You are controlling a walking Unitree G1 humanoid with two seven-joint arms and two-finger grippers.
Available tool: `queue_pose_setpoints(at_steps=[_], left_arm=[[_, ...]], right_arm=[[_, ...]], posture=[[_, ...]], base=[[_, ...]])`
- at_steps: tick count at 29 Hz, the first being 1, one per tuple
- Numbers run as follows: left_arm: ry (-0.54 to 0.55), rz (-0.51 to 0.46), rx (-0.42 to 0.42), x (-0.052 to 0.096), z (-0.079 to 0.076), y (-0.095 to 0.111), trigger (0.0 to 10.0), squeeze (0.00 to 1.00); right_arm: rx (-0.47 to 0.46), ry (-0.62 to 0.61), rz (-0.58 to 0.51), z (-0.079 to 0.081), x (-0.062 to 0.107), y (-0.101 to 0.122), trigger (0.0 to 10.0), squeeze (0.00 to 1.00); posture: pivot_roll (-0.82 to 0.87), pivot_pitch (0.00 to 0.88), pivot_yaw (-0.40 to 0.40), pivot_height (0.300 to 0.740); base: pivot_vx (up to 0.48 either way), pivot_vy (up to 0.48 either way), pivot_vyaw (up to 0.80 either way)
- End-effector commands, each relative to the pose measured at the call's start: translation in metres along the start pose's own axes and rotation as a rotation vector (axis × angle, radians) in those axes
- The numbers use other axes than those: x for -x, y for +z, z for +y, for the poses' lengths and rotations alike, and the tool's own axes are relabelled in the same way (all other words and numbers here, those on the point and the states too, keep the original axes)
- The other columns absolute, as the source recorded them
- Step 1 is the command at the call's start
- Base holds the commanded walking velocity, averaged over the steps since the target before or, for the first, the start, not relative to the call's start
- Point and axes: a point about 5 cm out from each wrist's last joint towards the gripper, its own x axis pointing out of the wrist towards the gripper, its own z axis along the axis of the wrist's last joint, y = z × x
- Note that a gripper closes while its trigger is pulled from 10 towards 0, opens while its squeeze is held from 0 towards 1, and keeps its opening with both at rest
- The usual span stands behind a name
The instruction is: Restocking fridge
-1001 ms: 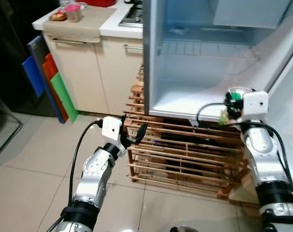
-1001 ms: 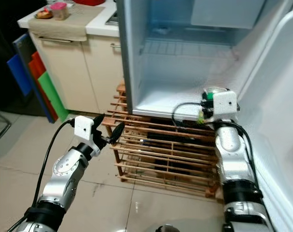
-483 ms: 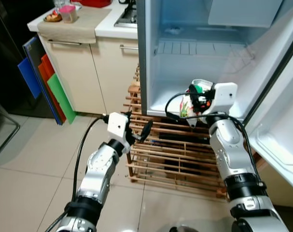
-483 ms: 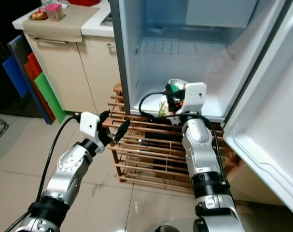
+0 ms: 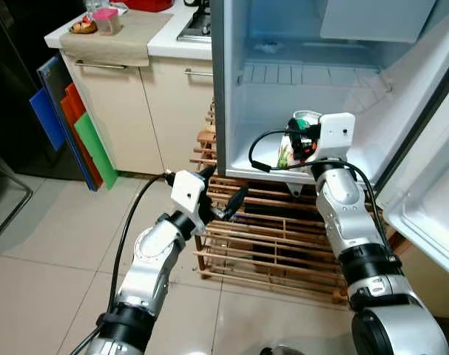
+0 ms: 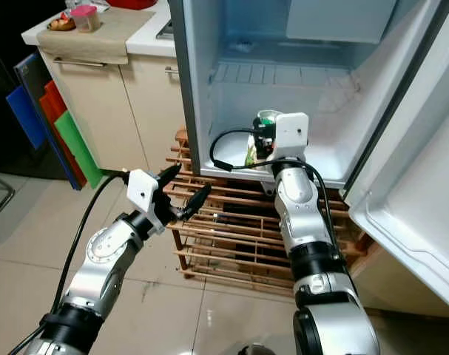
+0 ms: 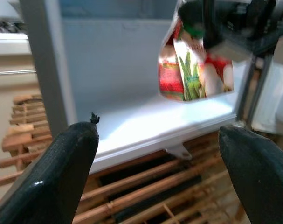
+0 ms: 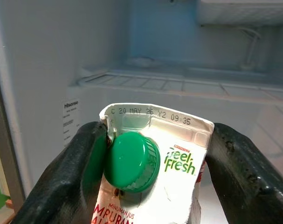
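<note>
Clamped in the right hand (image 8: 146, 172), a small green-capped paper juice carton (image 8: 153, 163) is held upright just above the bottom floor of the open white fridge (image 5: 283, 111), while the left hand (image 5: 223, 201), fingers apart, is kept lower before the wooden slatted rack (image 5: 283, 237).

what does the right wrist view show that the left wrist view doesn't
Right wrist view alone: the carton's green cap close up, the printed date along its top edge, a sticker on the fridge's inner wall, and the wire shelf behind.

Left wrist view alone: the wooden slat rack under the fridge, and the open left gripper with nothing between its fingers.

Both: the juice carton clamped in the right gripper, inside the open fridge.
</note>
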Motion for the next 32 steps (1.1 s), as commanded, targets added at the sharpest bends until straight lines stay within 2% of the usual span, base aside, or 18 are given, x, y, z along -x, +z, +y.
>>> queue_pose_setpoints(at_steps=[1, 5, 8, 14, 19, 32], left_arm=[[-0.003, -0.004, -0.006, -0.0024, -0.0006, 0.0034, 10.0, 0.00], [0.021, 0.003, -0.005, -0.0015, 0.0036, 0.0034, 10.0, 0.00], [0.058, 0.023, -0.011, -0.0017, 0.0071, 0.0010, 10.0, 0.00], [0.052, 0.004, -0.003, -0.0040, 0.0054, 0.0040, 10.0, 0.00], [0.048, 0.002, -0.012, -0.0044, 0.0053, 0.0048, 10.0, 0.00], [-0.013, 0.013, -0.041, -0.0080, -0.0010, 0.0051, 10.0, 0.00]], right_arm=[[0.009, -0.018, 0.013, -0.0044, -0.0013, -0.0014, 10.0, 0.00], [0.045, -0.036, -0.013, -0.0060, -0.0009, -0.0007, 10.0, 0.00], [0.045, -0.033, -0.012, -0.0053, -0.0012, -0.0018, 10.0, 0.00], [0.038, -0.025, -0.013, -0.0029, -0.0012, -0.0032, 10.0, 0.00], [0.039, -0.022, -0.016, -0.0015, -0.0018, -0.0038, 10.0, 0.00], [0.044, -0.018, -0.015, -0.0006, -0.0021, -0.0054, 10.0, 0.00]], posture=[[-0.08, 0.000, 0.023, 0.740], [-0.08, 0.000, 0.026, 0.740], [-0.09, 0.000, 0.028, 0.740], [-0.08, 0.000, 0.028, 0.740], [-0.08, 0.000, 0.027, 0.740], [-0.08, 0.000, 0.028, 0.740]], base=[[0.000, 0.000, -0.80], [0.000, 0.000, -0.40], [0.000, 0.000, 0.00], [0.000, 0.000, 0.00], [0.360, 0.233, 0.00], [0.455, 0.000, 0.00]])
